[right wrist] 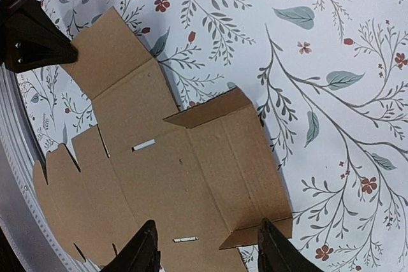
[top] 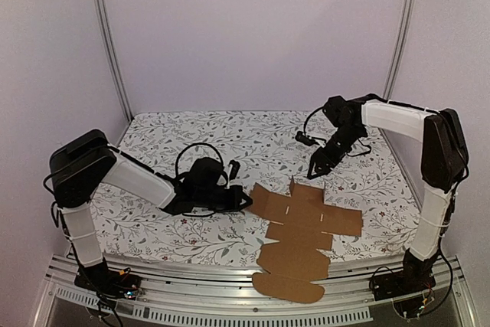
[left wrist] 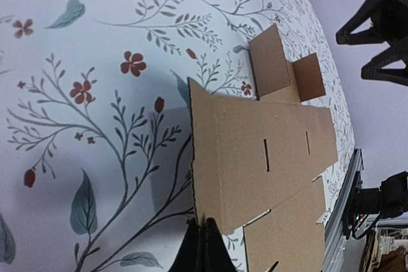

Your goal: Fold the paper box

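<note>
Under both tools, the table (top: 191, 135) wears a white cloth printed with leaves and red flowers, with lilac walls (top: 253, 28) behind. The flat brown paper box (top: 302, 223) lies between the tools, its long axis running from beneath the right tool (top: 316, 168) to the near rail (top: 230, 296). The left tool (top: 243, 201) pinches its side flap. The right tool hangs spread above.

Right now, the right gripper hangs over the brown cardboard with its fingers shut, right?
No. The right gripper hangs over the paper box with its fingers apart, open, not shut. The right wrist view shows it.
</note>
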You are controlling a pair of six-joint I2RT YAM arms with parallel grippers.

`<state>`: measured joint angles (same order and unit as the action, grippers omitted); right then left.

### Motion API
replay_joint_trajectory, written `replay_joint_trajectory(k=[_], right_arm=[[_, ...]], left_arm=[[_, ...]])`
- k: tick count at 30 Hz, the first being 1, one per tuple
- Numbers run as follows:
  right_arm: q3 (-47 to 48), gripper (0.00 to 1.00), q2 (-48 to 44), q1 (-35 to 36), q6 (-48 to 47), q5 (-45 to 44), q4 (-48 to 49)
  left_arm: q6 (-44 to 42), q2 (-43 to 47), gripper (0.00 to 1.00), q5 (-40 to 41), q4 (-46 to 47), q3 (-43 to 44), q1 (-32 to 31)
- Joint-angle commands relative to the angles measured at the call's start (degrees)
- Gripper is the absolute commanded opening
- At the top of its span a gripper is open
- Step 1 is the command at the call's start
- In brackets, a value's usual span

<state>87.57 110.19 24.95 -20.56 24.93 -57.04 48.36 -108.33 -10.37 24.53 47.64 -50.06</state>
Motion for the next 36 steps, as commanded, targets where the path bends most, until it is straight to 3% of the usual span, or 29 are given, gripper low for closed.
replay_joint_trajectory(k=[1, 10, 19, 22, 26, 30, 36], right_arm=[[2.6, 0.53, 0.6, -2.5, -6.8, 0.2, -2.8], [4.3, 0.56, 6.7, -2.6, -9.0, 1.1, -6.2], [6.0, 0.52, 10.2, -2.5, -9.7, 4.4, -9.7], [6.8, 0.42, 11.1, -2.7, -9.5, 5.5, -10.8], [8.8, 0.15, 13.0, -3.2, -10.1, 8.6, -13.8], [10.2, 0.06, 14.6, -4.5, -9.6, 10.3, -14.8], [11.0, 0.02, 15.3, -6.0, -8.9, 11.5, -15.5]], left_arm=[[-11.2, 3.0, 0.00, -5.0, 2.9, 0.6, 0.8], [-15.1, 6.3, 0.00, -5.8, 3.4, -0.4, 0.6], [-14.9, 7.9, 0.00, -4.6, 6.6, -2.7, 0.4], [-15.0, 8.2, 0.00, -3.6, 6.5, -3.0, 0.4], [-15.2, 8.6, 0.00, -1.1, 5.8, -3.3, 0.5], [-15.1, 9.3, 0.12, 3.1, 3.4, -3.3, 0.5], [-10.2, 13.4, 0.32, 5.8, 5.6, -10.2, -0.3]])
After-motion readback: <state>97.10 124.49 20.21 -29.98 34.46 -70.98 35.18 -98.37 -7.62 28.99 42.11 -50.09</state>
